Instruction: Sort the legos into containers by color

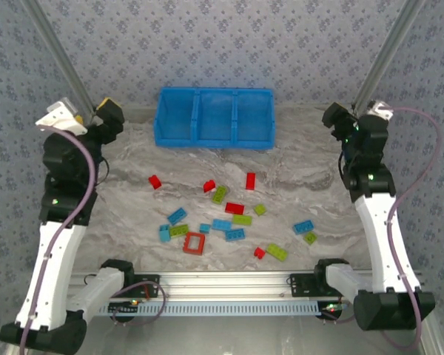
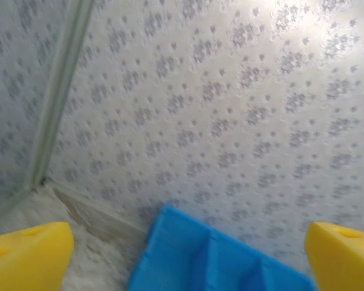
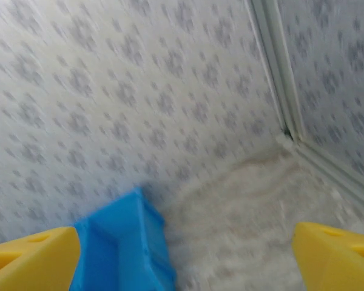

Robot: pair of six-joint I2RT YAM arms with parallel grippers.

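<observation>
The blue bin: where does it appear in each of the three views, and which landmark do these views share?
Top external: the blue bin is at upper centre, against the patterned wall, and shows three compartments.
Left wrist: bottom centre, one corner toward the camera.
Right wrist: bottom left, one end of it.
Shared landmark: the patterned wall right behind the bin.

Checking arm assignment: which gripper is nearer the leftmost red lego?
Left. The left gripper hovers just beyond and left of the red lego; the right gripper is far off to its right.
</observation>
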